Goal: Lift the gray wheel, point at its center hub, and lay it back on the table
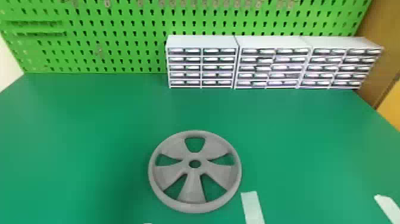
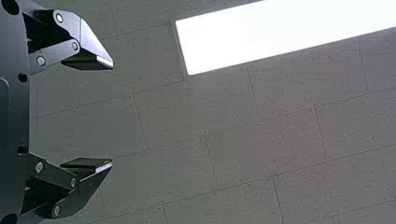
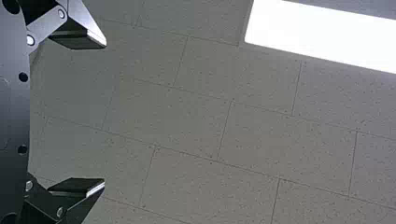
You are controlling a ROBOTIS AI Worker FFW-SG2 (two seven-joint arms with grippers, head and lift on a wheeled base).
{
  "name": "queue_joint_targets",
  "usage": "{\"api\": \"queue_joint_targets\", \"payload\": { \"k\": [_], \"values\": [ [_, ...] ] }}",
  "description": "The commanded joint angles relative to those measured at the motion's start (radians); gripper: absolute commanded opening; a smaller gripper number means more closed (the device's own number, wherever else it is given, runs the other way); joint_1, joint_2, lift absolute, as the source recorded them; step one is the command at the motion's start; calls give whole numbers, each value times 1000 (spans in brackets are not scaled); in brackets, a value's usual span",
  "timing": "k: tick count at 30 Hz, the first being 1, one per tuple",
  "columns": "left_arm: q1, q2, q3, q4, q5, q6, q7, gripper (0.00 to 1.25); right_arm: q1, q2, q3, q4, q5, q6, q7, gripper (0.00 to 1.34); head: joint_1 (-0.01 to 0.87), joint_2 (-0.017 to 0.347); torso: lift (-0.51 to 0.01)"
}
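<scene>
And here are my jaws: on my left gripper (image 2: 112, 116) they stand wide apart, gray ceiling tiles (image 2: 233, 163) showing between them. Over on my right gripper (image 3: 105, 113), same story, jaws spread well open with more ceiling in the gap. A bright rectangular ceiling light (image 2: 280, 35) shines beyond the fingertips in both wrist views.

Down in the head view, there's the star: the round gray five-spoked wheel (image 1: 193, 190), lying flat on the green desk (image 1: 297, 134), its center hub (image 1: 195, 171) facing up with a round hole through it. A pale flat strip (image 1: 253, 208) lies near its rim, on the right-hand side. At the back, three white drawer cabinets (image 1: 202, 41) line up side by side before a bright green pegboard (image 1: 119, 44).
</scene>
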Motion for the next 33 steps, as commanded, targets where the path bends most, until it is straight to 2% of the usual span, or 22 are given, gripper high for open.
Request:
{"api": "queue_joint_targets", "payload": {
  "k": [1,17,23,33],
  "values": [
    [-1,1,-2,-2,-1,7,0,744,-1,-1,7,-2,9,8,-2,1097,692,48,-96],
    [8,1,15,-14,3,6,3,744,-4,-9,14,-2,6,17,-4,1105,692,48,-96],
    [24,9,65,-33,-6,7,5,742,3,-27,-7,-14,6,28,-4,1105,692,48,-96],
    [63,12,173,-71,-15,6,28,742,1,-33,-29,-14,13,29,-10,1108,692,48,-96]
  ]
}}
